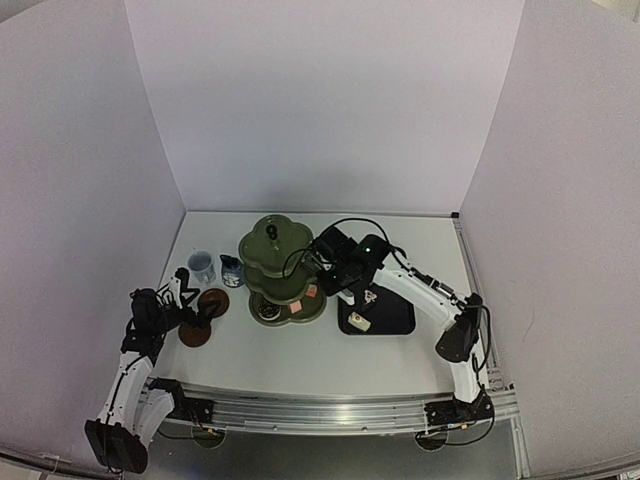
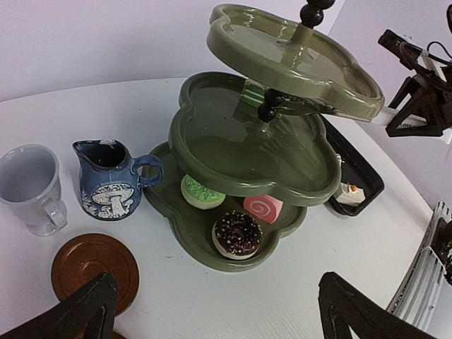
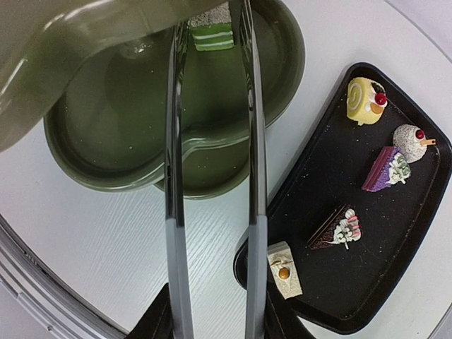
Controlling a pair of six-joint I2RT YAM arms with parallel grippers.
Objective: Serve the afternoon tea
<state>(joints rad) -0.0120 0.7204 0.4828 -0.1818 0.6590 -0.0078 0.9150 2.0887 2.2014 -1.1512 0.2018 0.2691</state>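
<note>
The dark green three-tier stand [image 1: 285, 262] stands mid-table. Its bottom tier [image 2: 212, 247] holds a chocolate donut [image 2: 238, 234], a green pastry [image 2: 201, 192] and a pink swirl slice [image 2: 263, 207]. My right gripper [image 3: 215, 321] is shut on metal tongs [image 3: 173, 212]. The tong arms reach under the top tier, spread apart, with a green layered cake [image 3: 212, 32] lying on the middle tier between their tips. The pale blue cup [image 2: 28, 183], dark blue jug [image 2: 109, 180] and a brown saucer [image 2: 95, 268] sit left of the stand. My left gripper [image 2: 215, 296] hangs open near the saucers, holding nothing.
A black tray [image 3: 381, 282] right of the stand carries several small pastries, with a white slice [image 3: 284, 270] at its near corner. A second saucer [image 1: 195, 334] lies nearer the left arm. White walls enclose the table on three sides.
</note>
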